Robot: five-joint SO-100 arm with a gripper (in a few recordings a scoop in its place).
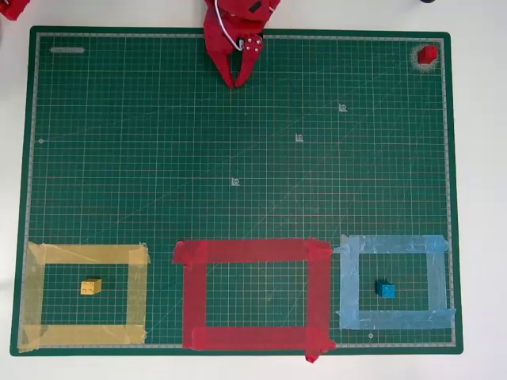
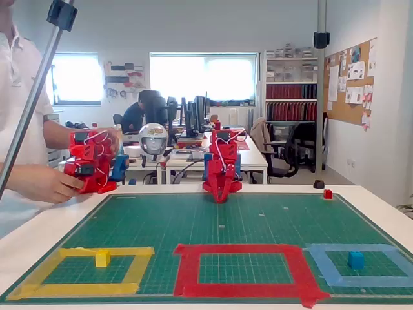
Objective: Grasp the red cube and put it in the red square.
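Lowest in the overhead view, the red square [image 1: 255, 294] lies bottom centre between the yellow tape frame [image 1: 85, 297] and the light-blue tape frame [image 1: 394, 282]. At top centre, the gripper [image 1: 236, 81] points down, fingertips together, holding nothing. The red cube [image 1: 428, 54] sits in the upper right corner.

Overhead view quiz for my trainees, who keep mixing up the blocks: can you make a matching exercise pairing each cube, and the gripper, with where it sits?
Things:
1. red cube
2. yellow cube
3. blue cube
4. gripper

Places:
A. inside the light-blue tape frame
B. top edge of the green mat, near the middle
C. top right corner of the mat, far from the red square
D. inside the yellow tape frame

Pairs: 1-C, 2-D, 3-A, 4-B
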